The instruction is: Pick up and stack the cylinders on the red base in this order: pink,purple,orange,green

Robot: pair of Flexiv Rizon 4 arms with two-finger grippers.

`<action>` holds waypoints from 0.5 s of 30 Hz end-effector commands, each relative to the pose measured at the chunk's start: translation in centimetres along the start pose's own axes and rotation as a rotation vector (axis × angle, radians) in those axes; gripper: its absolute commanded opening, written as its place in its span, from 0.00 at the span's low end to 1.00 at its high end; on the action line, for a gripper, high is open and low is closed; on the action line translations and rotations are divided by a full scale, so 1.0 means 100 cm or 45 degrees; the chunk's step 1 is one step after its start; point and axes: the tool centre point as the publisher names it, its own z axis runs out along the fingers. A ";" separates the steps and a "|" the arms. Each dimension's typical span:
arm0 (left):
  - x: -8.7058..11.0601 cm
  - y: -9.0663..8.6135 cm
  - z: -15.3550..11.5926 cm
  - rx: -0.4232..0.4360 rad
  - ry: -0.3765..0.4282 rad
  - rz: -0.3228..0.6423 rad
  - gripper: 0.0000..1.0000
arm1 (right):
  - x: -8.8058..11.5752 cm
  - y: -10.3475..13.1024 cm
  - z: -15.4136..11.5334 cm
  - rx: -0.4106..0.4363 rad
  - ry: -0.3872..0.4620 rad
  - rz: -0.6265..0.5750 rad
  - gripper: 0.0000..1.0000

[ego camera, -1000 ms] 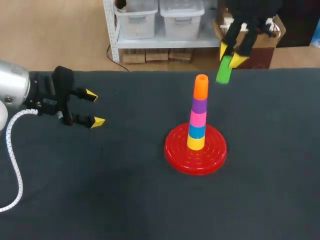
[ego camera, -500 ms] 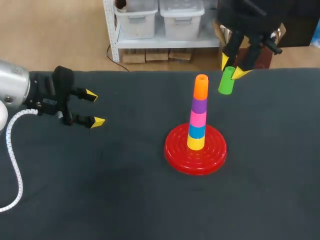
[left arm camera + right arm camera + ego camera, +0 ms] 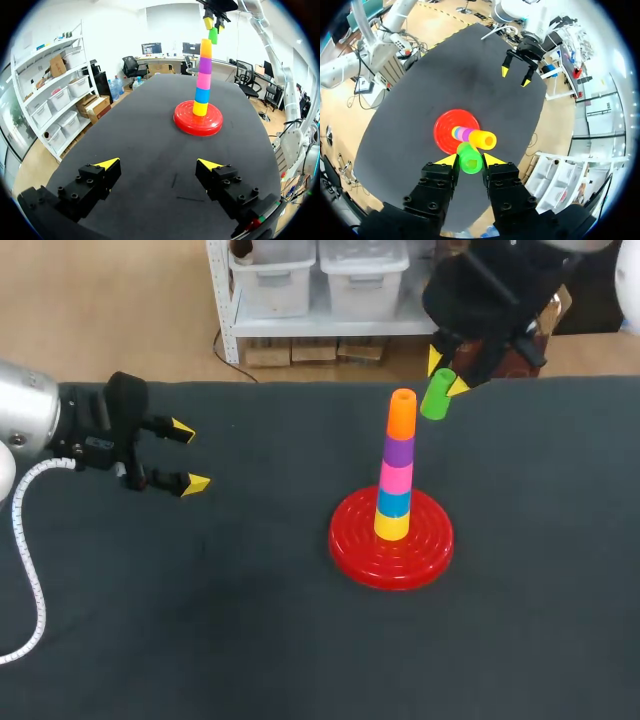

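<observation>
My right pincer (image 3: 445, 372), clamped on the green cylinder (image 3: 436, 396), has swung in beside the topmost orange cylinder (image 3: 402, 412); only placement remains. My left pincer (image 3: 188, 455) gapes empty.

The green cylinder (image 3: 470, 161) between the jaws of the right gripper (image 3: 445, 374) is a plain bright green. The fingertips (image 3: 449, 160) on either side of it are yellow, on black fingers. Just ahead of those jaws the stack (image 3: 396, 478) runs yellow, blue, pink, purple, orange from the bottom up, on the red base (image 3: 391, 558) — glossy, with concentric ridges. The left gripper (image 3: 190, 455) is also black with yellow tips, on a silver left arm (image 3: 25, 420). The table (image 3: 250, 620) beneath both is plain dark charcoal.
</observation>
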 end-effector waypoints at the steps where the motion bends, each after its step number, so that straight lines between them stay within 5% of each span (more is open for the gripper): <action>1: -0.001 0.002 0.001 0.005 0.007 -0.001 1.00 | 0.001 -0.009 -0.007 -0.072 -0.002 -0.014 0.00; 15: -0.001 0.002 0.001 0.005 0.007 -0.001 1.00 | -0.007 -0.024 -0.010 -0.139 0.006 -0.091 0.00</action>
